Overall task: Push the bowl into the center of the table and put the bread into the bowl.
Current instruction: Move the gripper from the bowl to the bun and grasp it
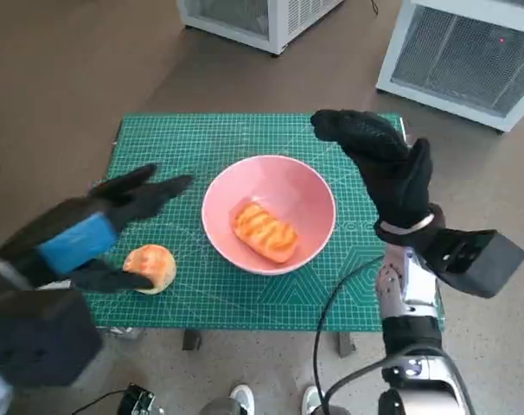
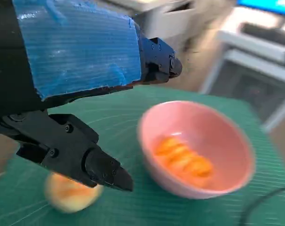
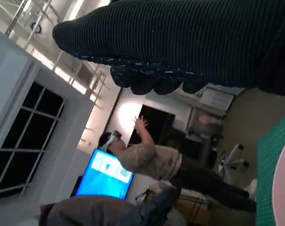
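Head view shows the pink bowl [image 1: 269, 213] between both hands, holding an orange, ridged bread [image 1: 265, 231]. The left hand [image 1: 98, 233] has its fingers spread and holds nothing; a round orange bun [image 1: 150, 267] lies just beneath them. The right hand [image 1: 387, 169] is raised, its fingers extended and empty.

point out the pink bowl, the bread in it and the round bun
pink bowl [image 1: 318, 186], head view, bare inner wall
bread [image 1: 265, 231], head view, middle of its striped top
round bun [image 1: 152, 264], head view, middle of its top
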`<state>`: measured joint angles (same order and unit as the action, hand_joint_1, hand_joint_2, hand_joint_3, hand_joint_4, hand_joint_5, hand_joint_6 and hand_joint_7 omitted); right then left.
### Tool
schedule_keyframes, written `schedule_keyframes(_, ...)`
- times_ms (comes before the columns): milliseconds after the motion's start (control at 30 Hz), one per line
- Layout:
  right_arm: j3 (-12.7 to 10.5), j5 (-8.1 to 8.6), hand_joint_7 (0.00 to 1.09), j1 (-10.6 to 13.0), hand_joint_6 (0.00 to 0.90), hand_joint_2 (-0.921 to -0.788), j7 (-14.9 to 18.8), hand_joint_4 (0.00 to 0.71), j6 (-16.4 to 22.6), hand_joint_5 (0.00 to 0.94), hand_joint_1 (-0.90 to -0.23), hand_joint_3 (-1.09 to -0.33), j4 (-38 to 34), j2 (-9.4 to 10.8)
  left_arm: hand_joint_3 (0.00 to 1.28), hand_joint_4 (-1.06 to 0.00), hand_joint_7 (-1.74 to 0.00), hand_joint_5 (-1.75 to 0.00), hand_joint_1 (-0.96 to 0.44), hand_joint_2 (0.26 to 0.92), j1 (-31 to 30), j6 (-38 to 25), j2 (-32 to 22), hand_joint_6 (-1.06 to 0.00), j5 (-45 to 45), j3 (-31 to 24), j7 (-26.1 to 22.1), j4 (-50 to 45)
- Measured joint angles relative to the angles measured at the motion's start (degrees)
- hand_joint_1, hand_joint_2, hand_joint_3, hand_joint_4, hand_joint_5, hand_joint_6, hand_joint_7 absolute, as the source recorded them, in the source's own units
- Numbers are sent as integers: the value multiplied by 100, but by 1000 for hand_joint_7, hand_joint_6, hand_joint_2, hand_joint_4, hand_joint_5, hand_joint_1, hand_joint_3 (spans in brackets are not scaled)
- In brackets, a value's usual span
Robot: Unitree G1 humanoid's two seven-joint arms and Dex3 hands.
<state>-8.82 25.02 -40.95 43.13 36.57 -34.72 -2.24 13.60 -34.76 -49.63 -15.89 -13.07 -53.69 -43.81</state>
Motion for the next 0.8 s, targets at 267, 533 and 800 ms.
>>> schedule_keyframes(267,-21,1,646,-77,-1,-921,64,187,0,2,-724,-710,-170,14,11,1,-4,1,69,779,-412,-189,-299,-164,19,-8,5,-118)
schedule_keyframes(533,-28,0,646,-112,-1,-921,113,187,-3,2,-725,-709,-248,7,13,-29,-10,-11,81,784,-601,-300,-376,-181,-16,349,203,-126)
schedule_keyframes(800,-29,0,647,-121,-1,-921,156,188,-6,2,-729,-710,-270,1,16,-85,-20,-19,98,791,-597,-286,-372,-222,-198,1046,547,309)
